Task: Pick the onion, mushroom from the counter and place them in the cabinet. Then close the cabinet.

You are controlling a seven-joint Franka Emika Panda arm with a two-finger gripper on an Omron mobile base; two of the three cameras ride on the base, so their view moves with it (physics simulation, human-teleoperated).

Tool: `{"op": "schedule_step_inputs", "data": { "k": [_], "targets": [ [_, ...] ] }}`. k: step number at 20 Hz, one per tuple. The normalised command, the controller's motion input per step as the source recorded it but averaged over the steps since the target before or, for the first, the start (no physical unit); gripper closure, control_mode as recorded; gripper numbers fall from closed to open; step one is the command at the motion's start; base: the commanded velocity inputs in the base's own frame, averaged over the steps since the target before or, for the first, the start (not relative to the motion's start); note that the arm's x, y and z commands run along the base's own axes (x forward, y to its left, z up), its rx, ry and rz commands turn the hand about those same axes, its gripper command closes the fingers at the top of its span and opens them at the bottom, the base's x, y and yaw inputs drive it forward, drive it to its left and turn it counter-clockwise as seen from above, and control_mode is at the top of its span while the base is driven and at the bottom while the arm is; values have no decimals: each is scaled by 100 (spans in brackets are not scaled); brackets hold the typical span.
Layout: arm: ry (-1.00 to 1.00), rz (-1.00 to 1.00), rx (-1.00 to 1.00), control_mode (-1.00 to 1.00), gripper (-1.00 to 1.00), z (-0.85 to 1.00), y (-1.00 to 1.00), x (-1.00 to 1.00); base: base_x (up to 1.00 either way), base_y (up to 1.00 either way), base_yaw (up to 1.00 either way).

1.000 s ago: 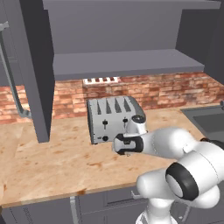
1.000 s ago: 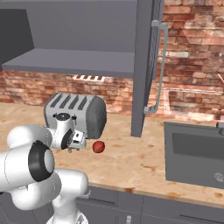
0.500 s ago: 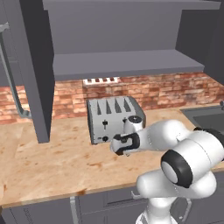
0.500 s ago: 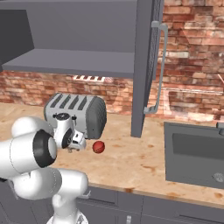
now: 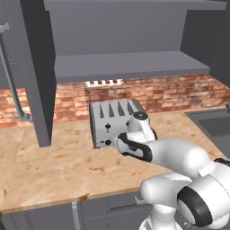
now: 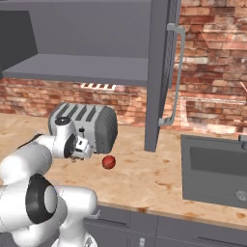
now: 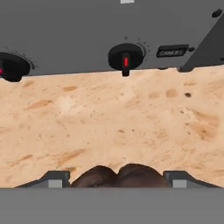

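Claw [image 7: 115, 177] low over light tan wood-grain worktop [image 7: 109, 118], I see its tips apart around brownish lumpy mushroom [image 7: 117, 175] | glossy red round onion [image 6: 108, 162] on worktop beside grey toaster [image 6: 89, 126] | dark grey cabinet [image 5: 126, 63] doors open

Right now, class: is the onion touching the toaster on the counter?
Apart. In the right base view, the onion lies on the counter with a strip of bare wood between it and the toaster.
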Motion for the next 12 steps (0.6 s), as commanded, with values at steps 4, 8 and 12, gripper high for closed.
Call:
{"op": "schedule_step_inputs", "data": {
  "k": [4,8,12],
  "targets": [
    [-26,0,0,-100,100,100,-3,-68,0,0,0],
    [-12,0,1,-100,100,100,-19,-58,0,0,0],
    [-15,0,0,-100,100,100,-34,-49,0,0,0]
  ]
}}
